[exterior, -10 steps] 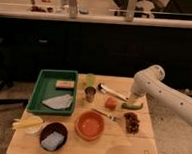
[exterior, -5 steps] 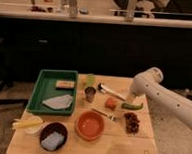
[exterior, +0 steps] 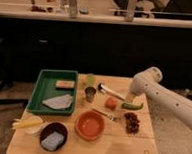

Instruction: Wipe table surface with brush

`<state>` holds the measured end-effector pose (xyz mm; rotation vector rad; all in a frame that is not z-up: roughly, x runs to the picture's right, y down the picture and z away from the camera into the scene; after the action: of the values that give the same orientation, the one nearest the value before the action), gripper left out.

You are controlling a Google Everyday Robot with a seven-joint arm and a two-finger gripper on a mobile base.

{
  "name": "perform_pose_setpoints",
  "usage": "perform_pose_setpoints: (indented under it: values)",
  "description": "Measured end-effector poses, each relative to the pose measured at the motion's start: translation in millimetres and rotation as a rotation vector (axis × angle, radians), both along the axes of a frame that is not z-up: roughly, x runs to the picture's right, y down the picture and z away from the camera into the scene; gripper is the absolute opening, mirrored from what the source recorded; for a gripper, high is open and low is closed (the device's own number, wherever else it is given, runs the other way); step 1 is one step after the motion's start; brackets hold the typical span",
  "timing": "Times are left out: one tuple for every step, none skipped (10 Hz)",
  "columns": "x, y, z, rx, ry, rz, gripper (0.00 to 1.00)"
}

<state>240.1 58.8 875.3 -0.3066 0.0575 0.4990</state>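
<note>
Little of the job appears done, judging from how things lie. The table surface [exterior: 126, 146], a light tan wooden top, is crowded over most of its area, and bare wood shows mainly along the near right side. The robot's white arm [exterior: 163, 97] reaches in from the right and bends down over the far right part of the table. At the far left sits the green tray [exterior: 43, 85], holding a grey cloth and a small tan block. Nearer the camera an orange bowl [exterior: 90, 125] stands about mid-table, with a dark bowl [exterior: 53, 137] to its left by the near edge. The brush [exterior: 111, 91] lies flat on the wood at the far middle. Its dark head points left, near a metal cup [exterior: 90, 94], and its whitish handle runs right towards the arm. A green pepper [exterior: 132, 105] lies just on the near side of the handle's right end, and a thin fork [exterior: 104, 114] lies nearer still. The gripper [exterior: 128, 97] sits low at the handle's right end, just beyond the pepper; whether it has closed on the handle I cannot tell. As I judge it, the stage is the pickup. The brush is not lifted and no stroke across the wood is under way. Raising and sweeping both remain, with little free wood to sweep.
</note>
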Motion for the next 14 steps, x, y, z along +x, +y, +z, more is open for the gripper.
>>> perform_pose_setpoints:
  values:
    - [1, 0, -0.1, 0.002, 0.001, 0.001, 0.8]
    - [3, 1, 1.5, 0.005, 0.003, 0.004, 0.8]
    - [3, 1, 6.2, 0.005, 0.005, 0.007, 0.8]
    - [-2, 0, 11.2, 0.006, 0.001, 0.005, 0.8]
    - [-2, 1, 15.1, 0.004, 0.002, 0.005, 0.8]
    - [0, 2, 18.0, 0.003, 0.006, 0.007, 0.8]
    - [0, 3, 21.6, 0.002, 0.009, 0.007, 0.8]
    - [0, 3, 25.0, 0.002, 0.011, 0.007, 0.8]
    - [-1, 3, 31.0, 0.0, 0.016, 0.007, 0.8]
    - [0, 4, 37.9, -0.004, 0.022, 0.009, 0.8]
    - [1, 3, 43.1, -0.006, 0.027, 0.014, 0.8]
    - [1, 1, 51.1, -0.009, 0.032, 0.018, 0.8]
    - [-3, -2, 60.4, -0.012, 0.033, 0.019, 0.8]
    - [-5, -3, 66.6, -0.015, 0.036, 0.021, 0.8]
